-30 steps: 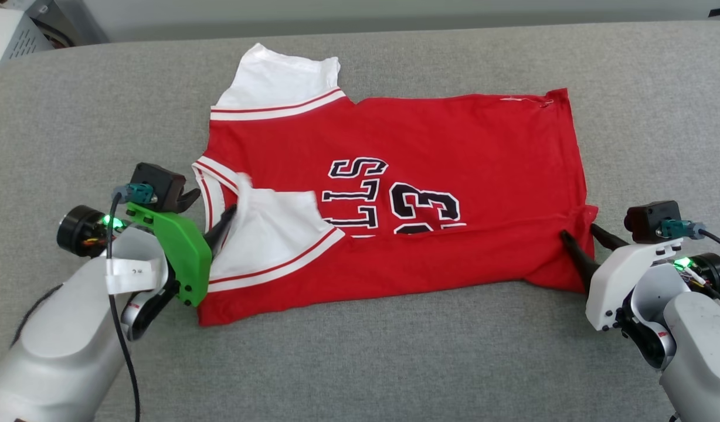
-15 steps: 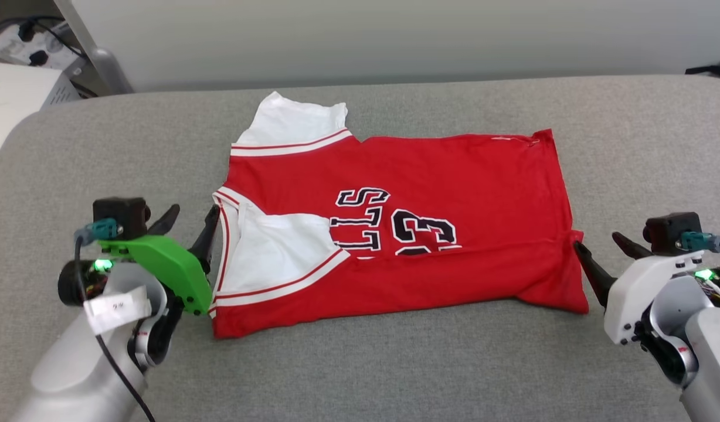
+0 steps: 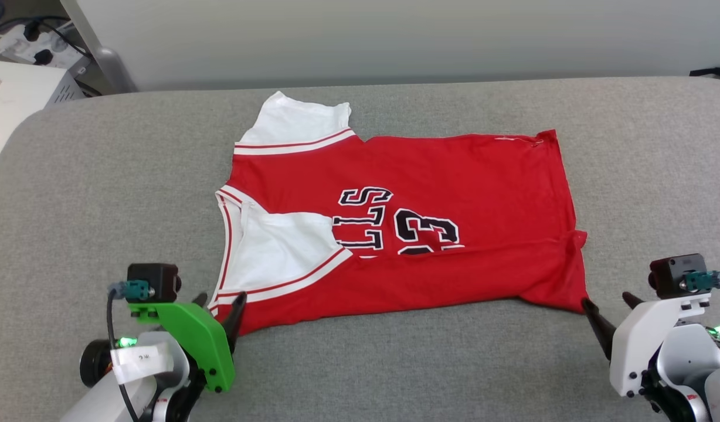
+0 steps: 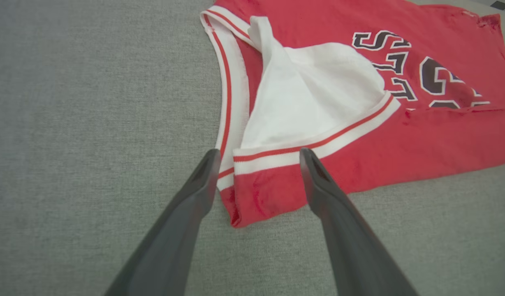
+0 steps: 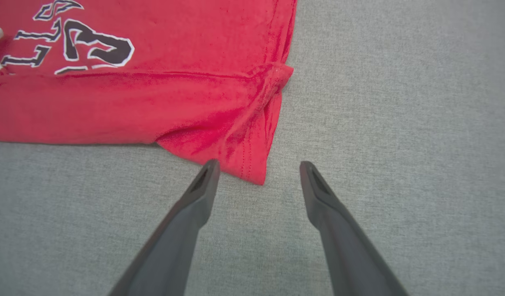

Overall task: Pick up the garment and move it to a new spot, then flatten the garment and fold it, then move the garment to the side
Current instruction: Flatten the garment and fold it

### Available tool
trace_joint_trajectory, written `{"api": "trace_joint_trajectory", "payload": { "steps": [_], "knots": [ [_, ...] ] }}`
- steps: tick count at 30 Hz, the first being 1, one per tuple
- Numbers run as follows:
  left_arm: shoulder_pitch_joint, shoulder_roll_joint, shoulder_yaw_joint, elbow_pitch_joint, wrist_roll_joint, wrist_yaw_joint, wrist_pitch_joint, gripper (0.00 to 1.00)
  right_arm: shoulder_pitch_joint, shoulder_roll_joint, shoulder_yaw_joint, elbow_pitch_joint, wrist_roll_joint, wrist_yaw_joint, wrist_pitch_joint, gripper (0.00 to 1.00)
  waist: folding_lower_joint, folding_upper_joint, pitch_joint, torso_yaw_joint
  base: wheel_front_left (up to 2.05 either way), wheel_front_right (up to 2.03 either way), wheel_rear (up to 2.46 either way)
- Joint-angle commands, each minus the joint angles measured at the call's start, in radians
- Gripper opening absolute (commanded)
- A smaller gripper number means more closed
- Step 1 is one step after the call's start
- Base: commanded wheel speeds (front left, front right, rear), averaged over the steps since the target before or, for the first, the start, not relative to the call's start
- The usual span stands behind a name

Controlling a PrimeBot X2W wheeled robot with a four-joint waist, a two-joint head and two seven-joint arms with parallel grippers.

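Although its near long edge is folded up over the lower chest lettering, the red jersey [image 3: 395, 234] lies flat mid-frame in the head view. Its long axis runs left to right, collar left and hem right. The left gripper [image 3: 219, 302] is spread, empty, its fingers straddling the jersey's lower-left corner. The right gripper [image 3: 606, 302], equally spread, sits just short of the lower-right hem corner on the grey fabric surface [image 3: 102, 176]. Each arm is nearest its own end.

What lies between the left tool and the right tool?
In the head view, the folded near edge of the red short-sleeved jersey shirt spans from the open left tool to the open right tool, on grey fabric.
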Motion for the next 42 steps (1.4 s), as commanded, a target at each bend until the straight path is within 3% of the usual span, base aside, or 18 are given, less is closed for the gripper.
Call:
{"api": "trace_joint_trajectory", "payload": {
  "steps": [1,6,12,23,24,25,26,35,42],
  "knots": [
    [0.022,0.017,-0.007,-0.026,-0.01,0.022,0.029,1.0,0.021,0.018,-0.011,-0.033,-0.016,-0.001,0.029,1.0,0.0,-0.0001,0.017,-0.006,0.0,0.0,0.0],
    [0.041,0.041,-0.021,-0.078,-0.002,0.085,0.09,1.0,0.049,0.063,-0.029,-0.137,-0.037,-0.001,0.092,1.0,0.0,-0.0001,0.046,-0.024,0.0,0.0,0.0],
    [0.044,0.04,-0.009,-0.034,0.005,0.132,0.084,1.0,0.058,0.074,-0.03,-0.191,-0.052,-0.001,0.118,1.0,0.0,-0.0001,0.076,-0.053,0.0,0.0,0.0],
    [0.036,0.026,-0.04,0.096,0.007,0.113,0.109,1.0,0.06,0.073,-0.03,-0.21,-0.051,-0.001,0.124,1.0,0.0,-0.0001,0.112,-0.078,0.0,0.0,0.0],
    [0.036,0.019,-0.044,0.101,-0.001,0.106,0.118,0.44,0.061,0.073,-0.032,-0.21,-0.051,-0.001,0.124,1.0,0.0,-0.0001,0.113,-0.077,0.0,0.0,0.0],
    [0.036,0.016,-0.049,0.105,-0.006,0.1,0.126,0.07,0.061,0.072,-0.033,-0.21,-0.052,-0.001,0.124,1.0,0.0,-0.0001,0.113,-0.076,0.0,0.0,0.0],
    [0.037,0.013,-0.055,0.11,-0.011,0.092,0.137,0.0,0.06,0.071,-0.035,-0.21,-0.053,-0.001,0.126,1.0,0.0,-0.0001,0.112,-0.074,0.0,0.0,0.0],
    [0.012,0.01,-0.041,0.062,-0.012,0.052,0.094,0.0,0.018,0.018,-0.038,-0.17,-0.079,-0.001,0.139,1.0,0.0,-0.0001,0.088,-0.035,0.0,0.0,0.0],
    [-0.02,0.037,-0.031,-0.087,0.023,0.063,0.072,0.0,-0.042,0.046,-0.062,-0.061,-0.09,-0.001,0.142,1.0,0.0,-0.0001,0.082,0.009,0.0,0.0,0.0]
  ]
}}
